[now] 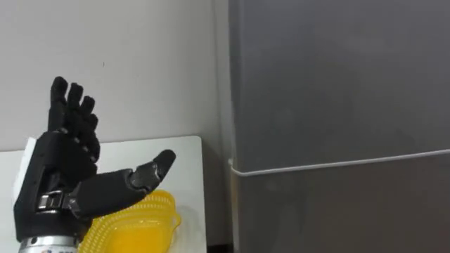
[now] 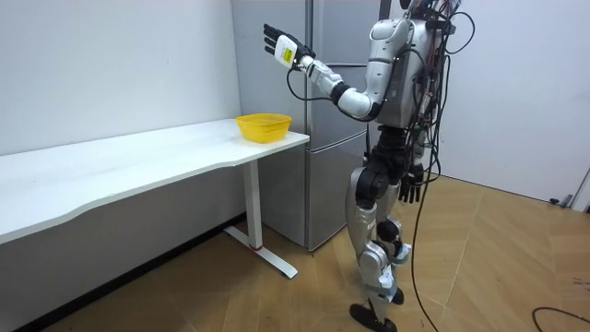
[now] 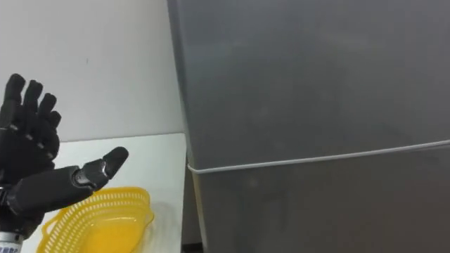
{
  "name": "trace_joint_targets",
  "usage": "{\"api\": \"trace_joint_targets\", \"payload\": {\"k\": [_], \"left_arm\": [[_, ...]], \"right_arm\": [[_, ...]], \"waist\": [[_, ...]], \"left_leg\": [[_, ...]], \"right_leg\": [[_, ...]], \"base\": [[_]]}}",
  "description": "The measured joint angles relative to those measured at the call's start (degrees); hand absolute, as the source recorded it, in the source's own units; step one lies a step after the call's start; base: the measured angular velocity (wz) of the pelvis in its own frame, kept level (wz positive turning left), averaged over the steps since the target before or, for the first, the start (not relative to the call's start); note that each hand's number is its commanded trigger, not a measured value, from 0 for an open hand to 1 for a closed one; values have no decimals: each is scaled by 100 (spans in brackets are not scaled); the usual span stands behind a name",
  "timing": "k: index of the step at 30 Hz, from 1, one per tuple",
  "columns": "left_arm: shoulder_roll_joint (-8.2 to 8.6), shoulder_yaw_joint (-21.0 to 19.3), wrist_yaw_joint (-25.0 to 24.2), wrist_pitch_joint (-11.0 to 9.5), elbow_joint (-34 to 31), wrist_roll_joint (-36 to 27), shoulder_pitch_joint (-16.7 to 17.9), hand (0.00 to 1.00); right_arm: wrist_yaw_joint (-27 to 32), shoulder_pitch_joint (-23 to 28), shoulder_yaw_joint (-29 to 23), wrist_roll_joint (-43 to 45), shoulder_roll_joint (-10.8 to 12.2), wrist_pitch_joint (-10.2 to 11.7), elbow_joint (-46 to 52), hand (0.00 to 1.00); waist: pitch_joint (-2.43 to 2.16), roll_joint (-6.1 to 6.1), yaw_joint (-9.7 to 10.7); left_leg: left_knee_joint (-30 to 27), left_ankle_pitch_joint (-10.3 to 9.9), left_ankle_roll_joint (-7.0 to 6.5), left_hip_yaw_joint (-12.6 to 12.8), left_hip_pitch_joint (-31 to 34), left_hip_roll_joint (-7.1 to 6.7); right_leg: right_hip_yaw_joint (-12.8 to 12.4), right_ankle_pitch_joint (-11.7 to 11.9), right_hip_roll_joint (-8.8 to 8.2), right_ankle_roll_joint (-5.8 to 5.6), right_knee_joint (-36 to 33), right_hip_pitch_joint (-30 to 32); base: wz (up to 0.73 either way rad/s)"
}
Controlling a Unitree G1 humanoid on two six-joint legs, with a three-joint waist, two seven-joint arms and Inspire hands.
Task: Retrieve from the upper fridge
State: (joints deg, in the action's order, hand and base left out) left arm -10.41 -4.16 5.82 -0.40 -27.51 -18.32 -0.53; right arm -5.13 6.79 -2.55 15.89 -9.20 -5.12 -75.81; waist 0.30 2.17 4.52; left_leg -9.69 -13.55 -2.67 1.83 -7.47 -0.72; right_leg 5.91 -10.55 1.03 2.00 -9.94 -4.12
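The left hand [image 1: 62,160] is raised at the lower left of the frame, fingers straight and spread, thumb pointed right, with nothing gripped. The upper fridge door [image 1: 337,77] stands at the right of the frame and is seen shut, so the thing to be fetched is hidden behind it and cannot be identified. The door lies to the right of the hand and apart from it. Its tall left edge runs vertically at mid-frame, and no handle can be made out. A pale seam [image 1: 337,165] divides it from the lower door [image 1: 337,211].

The left hand is judged the nearer one for opening. The right hand [image 2: 411,187] is hung low by the hip in the room view, and it is open. A yellow basket [image 1: 144,219] is set on the white counter [image 1: 179,158] under the thumb, near the fridge, and may crowd the reach.
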Motion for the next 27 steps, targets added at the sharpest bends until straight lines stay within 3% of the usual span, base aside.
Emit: {"api": "trace_joint_targets", "payload": {"k": [10, 19, 27], "left_arm": [[-2, 94, -765, 135, -181, -240, -143, 0], [-2, 115, -1186, 283, -182, -241, -148, 0], [-2, 126, -1386, 297, -198, -240, -158, 0]], "right_arm": [[-124, -155, 135, 43, -34, 8, 2, 0], [-70, -165, 138, 20, -34, 5, -26, 0], [-30, -171, 135, 25, -33, 8, -48, 0]], "waist": [[-5, 4, -9], [-4, 4, 5], [-5, 4, 40]], "left_leg": [[19, 1, 1, 65, -1, 6], [18, 1, 1, 109, 1, 9], [13, 1, 1, 114, -1, 10]], "right_leg": [[-35, 4, 1, 2, 2, -28], [-22, 4, -4, 2, 12, -61], [-18, 4, -4, 2, 7, -56]], "base": [[-2], [0], [0]]}}
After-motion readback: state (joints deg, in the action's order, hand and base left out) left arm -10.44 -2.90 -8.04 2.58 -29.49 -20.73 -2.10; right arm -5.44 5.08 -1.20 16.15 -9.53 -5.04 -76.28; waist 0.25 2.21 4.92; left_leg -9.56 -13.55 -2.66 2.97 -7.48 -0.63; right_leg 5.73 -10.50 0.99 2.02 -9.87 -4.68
